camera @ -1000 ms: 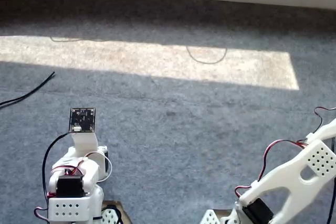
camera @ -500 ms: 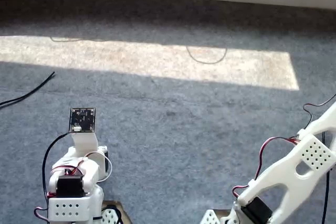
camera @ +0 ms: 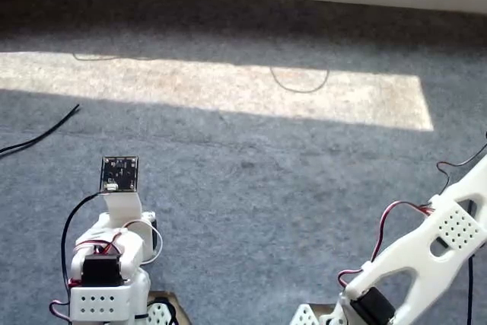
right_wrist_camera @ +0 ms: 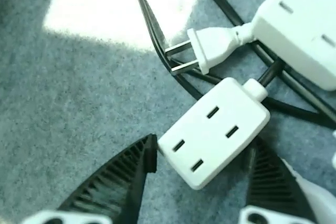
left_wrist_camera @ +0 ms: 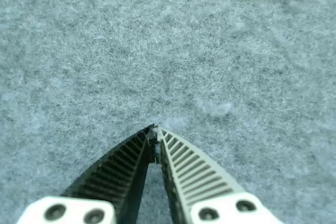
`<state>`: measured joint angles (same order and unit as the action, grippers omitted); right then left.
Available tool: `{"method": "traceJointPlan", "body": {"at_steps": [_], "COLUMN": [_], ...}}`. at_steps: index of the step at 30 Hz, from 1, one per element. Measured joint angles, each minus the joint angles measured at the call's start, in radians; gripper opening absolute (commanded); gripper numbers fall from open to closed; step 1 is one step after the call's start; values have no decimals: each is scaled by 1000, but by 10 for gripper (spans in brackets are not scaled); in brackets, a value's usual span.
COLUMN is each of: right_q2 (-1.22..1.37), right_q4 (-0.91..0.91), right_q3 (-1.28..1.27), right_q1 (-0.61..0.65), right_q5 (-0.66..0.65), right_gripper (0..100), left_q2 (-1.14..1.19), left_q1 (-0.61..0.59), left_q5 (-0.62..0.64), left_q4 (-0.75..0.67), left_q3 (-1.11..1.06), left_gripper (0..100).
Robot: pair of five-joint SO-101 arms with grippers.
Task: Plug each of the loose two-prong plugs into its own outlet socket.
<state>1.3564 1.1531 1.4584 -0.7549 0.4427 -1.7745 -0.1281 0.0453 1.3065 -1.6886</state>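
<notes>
- Black-ribbed and spread wide, the right gripper (right_wrist_camera: pixel 205 148) is empty. A white rectangular plastic outlet block (right_wrist_camera: pixel 215 127), four slots facing up, lies between its jaws. One corner of the block is just beside a fingertip (right_wrist_camera: pixel 149 148); whether they touch cannot be told.
- Just past that block, a white two-prong plug (right_wrist_camera: pixel 218 45) lies loose on its side. Its metal prongs (right_wrist_camera: pixel 178 59) are bare and point away from a second white outlet block (right_wrist_camera: pixel 304 22), which the plug's cord end meets.
- Thin black cords (right_wrist_camera: pixel 273 72) run beneath the plug and both blocks, and a sunlit patch (right_wrist_camera: pixel 105 3) brightens the carpet beyond them.
- Tip to tip, the left gripper (left_wrist_camera: pixel 156 129) is closed on nothing, poised over grey carpet (left_wrist_camera: pixel 157 35).
- Seen from the high view, the white right arm (camera: pixel 426 253) stretches low toward the right edge, with red and black wires looped along it.
- At the lower left, the white left arm (camera: pixel 106 256) sits folded close to its base, with a small black circuit board (camera: pixel 119 173) at its front end.
- Well apart from both arms, a loose black cable (camera: pixel 38 136) trails in from the left edge.
</notes>
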Motion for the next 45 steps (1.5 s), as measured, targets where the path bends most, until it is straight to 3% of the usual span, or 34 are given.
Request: {"method": "traceJointPlan", "body": {"at_steps": [5, 10, 18, 21, 26, 30, 33, 39, 45], "right_q2": [23, 26, -34, -94, -144, -144, -104, 81, 199], "right_q4": [-2, 31, 241, 287, 226, 114, -8, -247, -597], "right_q3": [14, 41, 175, 183, 183, 183, 189, 189, 187], "right_q1": [-11, -18, -5, 9, 5, -44, -77, -69, -55], "right_q5": [0, 0, 0, -52, -106, -137, -307, -859, -950], "right_gripper": [2, 22, 27, 53, 226, 241, 241, 241, 241], "left_q2": [0, 0, 0, 0, 0, 0, 0, 0, 0], "left_q1": [0, 0, 0, 0, 0, 0, 0, 0, 0], "left_q5": [0, 0, 0, 0, 0, 0, 0, 0, 0], "left_q4": [0, 0, 0, 0, 0, 0, 0, 0, 0], "left_q3": [0, 0, 0, 0, 0, 0, 0, 0, 0], "left_gripper": [6, 6, 6, 6, 6, 6, 6, 6, 6]}}
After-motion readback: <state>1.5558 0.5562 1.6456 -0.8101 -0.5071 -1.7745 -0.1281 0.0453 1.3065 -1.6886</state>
